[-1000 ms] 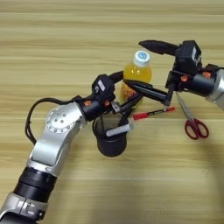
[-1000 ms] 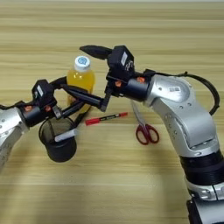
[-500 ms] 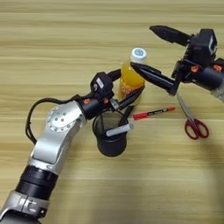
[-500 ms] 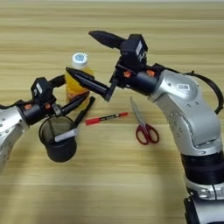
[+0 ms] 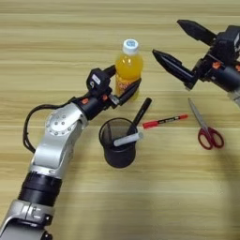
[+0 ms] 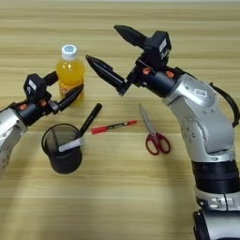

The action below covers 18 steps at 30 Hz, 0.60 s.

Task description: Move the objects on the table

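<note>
Wood-grain table (image 5: 56, 56): juice bottle, marker in mesh cup, scissors, red pen; two grippers present.

Juice bottle (image 5: 127, 70), white cap, upright, far centre-left. Left gripper (image 5: 125, 80) at the bottle's label, fingers spread around it, one behind, one in front; contact cannot be told. Right gripper (image 6: 108, 52) raised right of the bottle, fingers wide apart, empty. Black mesh cup (image 5: 119, 149) near of the bottle, upright. Black marker stands tilted in the cup, leaning right; grey-white marker lies across the rim. Thin red pen (image 5: 164, 121) lies flat, right of cup. Red-handled scissors (image 5: 205, 125) lie flat at far right, handles nearest.
</note>
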{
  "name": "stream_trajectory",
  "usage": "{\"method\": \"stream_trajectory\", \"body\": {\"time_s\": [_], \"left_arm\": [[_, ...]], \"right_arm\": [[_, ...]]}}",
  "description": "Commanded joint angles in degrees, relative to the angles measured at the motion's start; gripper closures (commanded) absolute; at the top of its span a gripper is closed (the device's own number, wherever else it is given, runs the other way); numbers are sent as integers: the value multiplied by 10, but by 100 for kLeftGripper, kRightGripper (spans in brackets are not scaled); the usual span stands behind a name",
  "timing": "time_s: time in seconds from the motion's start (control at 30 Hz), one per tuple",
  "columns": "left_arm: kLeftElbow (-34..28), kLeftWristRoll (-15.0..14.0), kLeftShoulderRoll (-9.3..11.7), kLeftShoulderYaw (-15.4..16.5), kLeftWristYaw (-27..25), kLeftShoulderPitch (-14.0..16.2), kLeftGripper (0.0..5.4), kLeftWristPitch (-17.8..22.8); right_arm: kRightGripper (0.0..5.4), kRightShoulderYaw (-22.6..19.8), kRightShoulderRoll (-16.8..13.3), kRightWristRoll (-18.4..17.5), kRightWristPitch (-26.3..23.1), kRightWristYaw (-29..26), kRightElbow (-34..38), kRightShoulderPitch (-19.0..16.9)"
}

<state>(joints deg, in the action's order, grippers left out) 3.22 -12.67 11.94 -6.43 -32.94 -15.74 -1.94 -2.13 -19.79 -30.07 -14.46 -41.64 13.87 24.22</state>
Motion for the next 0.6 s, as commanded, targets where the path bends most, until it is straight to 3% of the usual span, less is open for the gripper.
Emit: {"method": "stream_trajectory", "body": {"time_s": [0.03,0.37,0.6], "left_arm": [[10,11,0,11,10,-18,204,-17],[48,38,-10,37,77,-25,204,-25],[92,71,-42,45,150,-23,204,-32]], "right_arm": [[0,-4,4,18,21,7,-28,-1],[0,5,32,94,100,56,-149,-3],[0,2,58,138,167,90,-249,8]]}}
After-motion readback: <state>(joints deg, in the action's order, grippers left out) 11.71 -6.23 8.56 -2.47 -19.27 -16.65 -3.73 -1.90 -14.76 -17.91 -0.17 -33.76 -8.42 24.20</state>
